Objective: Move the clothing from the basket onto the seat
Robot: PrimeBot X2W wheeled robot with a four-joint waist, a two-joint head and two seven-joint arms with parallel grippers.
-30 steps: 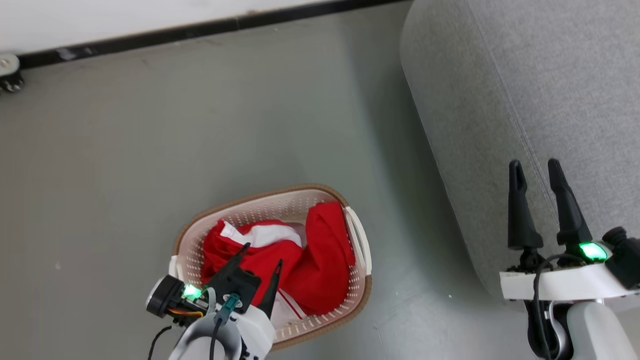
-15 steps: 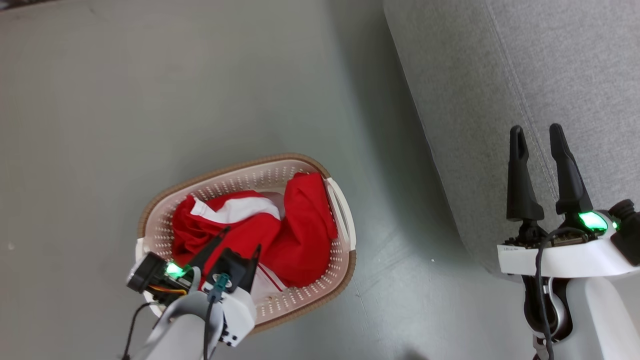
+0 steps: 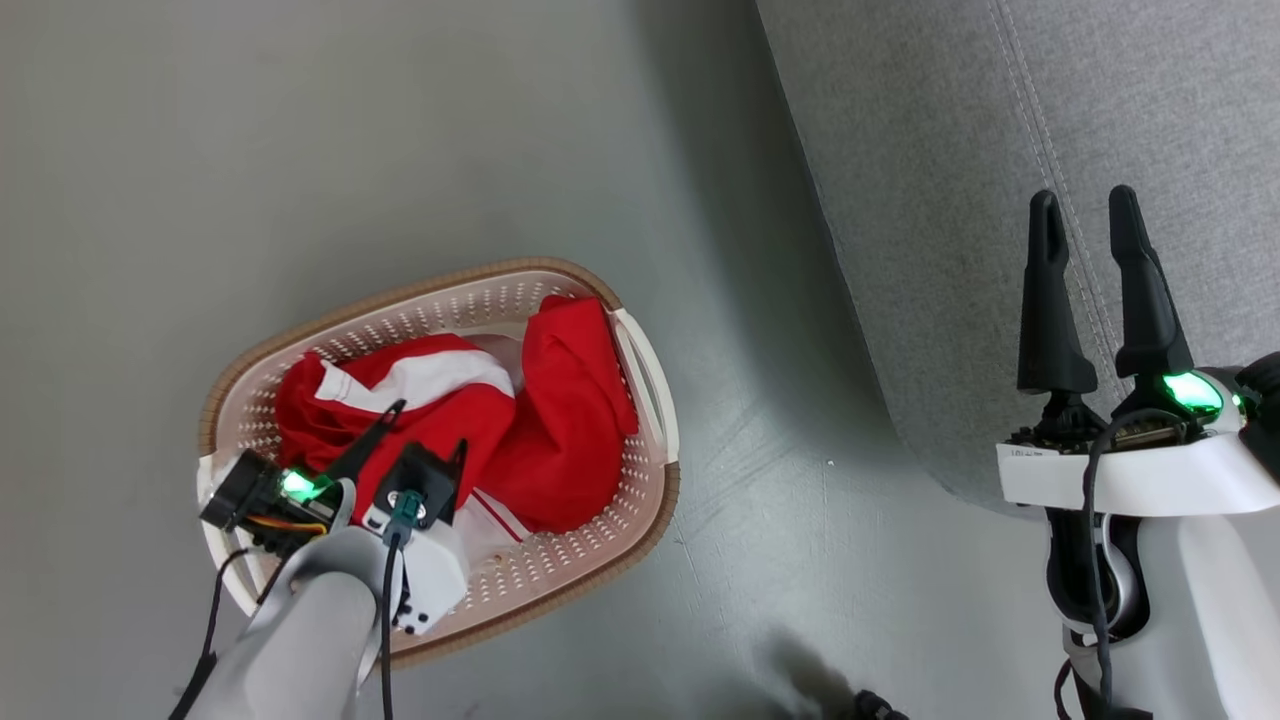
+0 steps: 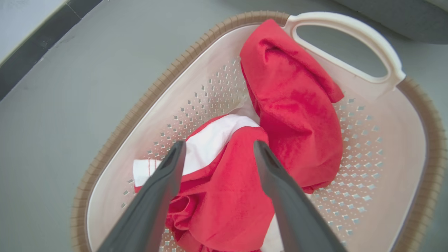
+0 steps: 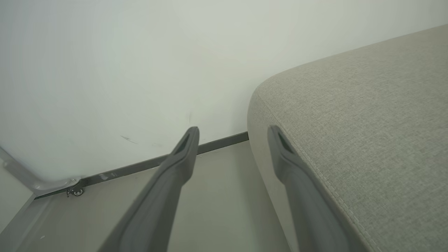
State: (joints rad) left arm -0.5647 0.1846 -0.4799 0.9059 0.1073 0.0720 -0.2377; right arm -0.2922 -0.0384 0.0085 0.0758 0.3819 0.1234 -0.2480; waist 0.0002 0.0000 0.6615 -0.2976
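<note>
shift: my head tilts, basket (image 3: 560,575) stays put | left pincer (image 3: 431,425) still wide above clothing (image 3: 560,420) inside basket | task: nothing gripped yet

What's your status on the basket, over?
Left gripper open above clothing in basket, nothing gripped. Right gripper open, empty, by seat. Nothing seen blocking the reach.

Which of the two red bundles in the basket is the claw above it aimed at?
The crumpled red piece with the white band: the left gripper's open fingers frame it. The plain red piece leans against the basket handle.
</note>
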